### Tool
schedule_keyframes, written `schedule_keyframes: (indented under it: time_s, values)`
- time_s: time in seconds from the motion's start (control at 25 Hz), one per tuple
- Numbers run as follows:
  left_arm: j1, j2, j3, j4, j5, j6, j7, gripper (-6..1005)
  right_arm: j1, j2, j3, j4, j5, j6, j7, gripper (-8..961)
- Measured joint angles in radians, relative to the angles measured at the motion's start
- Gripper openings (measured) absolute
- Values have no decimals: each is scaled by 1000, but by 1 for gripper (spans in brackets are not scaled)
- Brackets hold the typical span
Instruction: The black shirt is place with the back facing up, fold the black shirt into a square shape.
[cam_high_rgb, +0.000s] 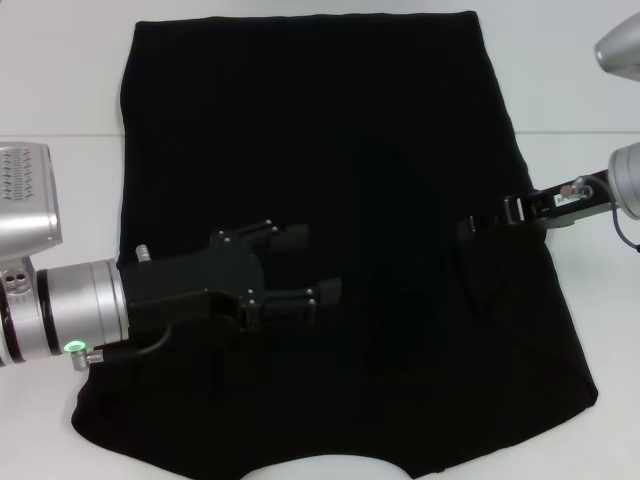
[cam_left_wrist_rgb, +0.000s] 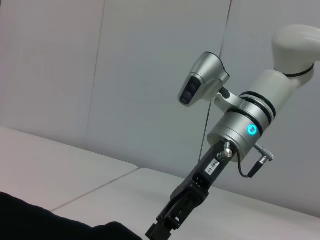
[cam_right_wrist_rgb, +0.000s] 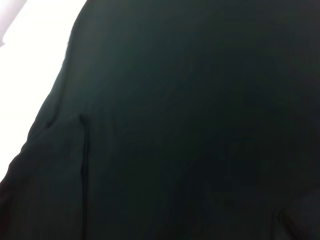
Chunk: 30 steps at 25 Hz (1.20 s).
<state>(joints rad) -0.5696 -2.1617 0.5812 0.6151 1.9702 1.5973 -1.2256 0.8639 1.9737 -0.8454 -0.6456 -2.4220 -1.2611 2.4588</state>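
Black fabric fills most of my head view: the black shirt (cam_high_rgb: 330, 180) lies flat on the white table (cam_high_rgb: 60, 80), its long axis running away from me, with a curved edge nearest me. No lettering shows on the upward side. My left gripper (cam_high_rgb: 315, 265) is held well above the shirt's left half, its fingers (cam_high_rgb: 318, 293) spread apart with nothing between them. My right gripper (cam_high_rgb: 480, 228) is at the shirt's right edge, where the cloth puckers; I cannot tell how its fingers stand.
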Motion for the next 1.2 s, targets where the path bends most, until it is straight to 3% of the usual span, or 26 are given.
schedule_keyframes:
  time_s: [0.36,0.48,0.88,1.2]
  values:
    - [-7,3,0,2,-2,-1,0,860,-48,-27,31,25,-3,12,34,678]
    - [-7,3,0,3,-3,-1,0,859,-49,-29,31,64,-4,32,35,750]
    - [-1,5,0,9,-3,1,0,859,-49,-17,10,140,-5,156,35,741]
    - [5,11,-36,14,4,16,0,859,-18,21,7,189,2,249,26,738]
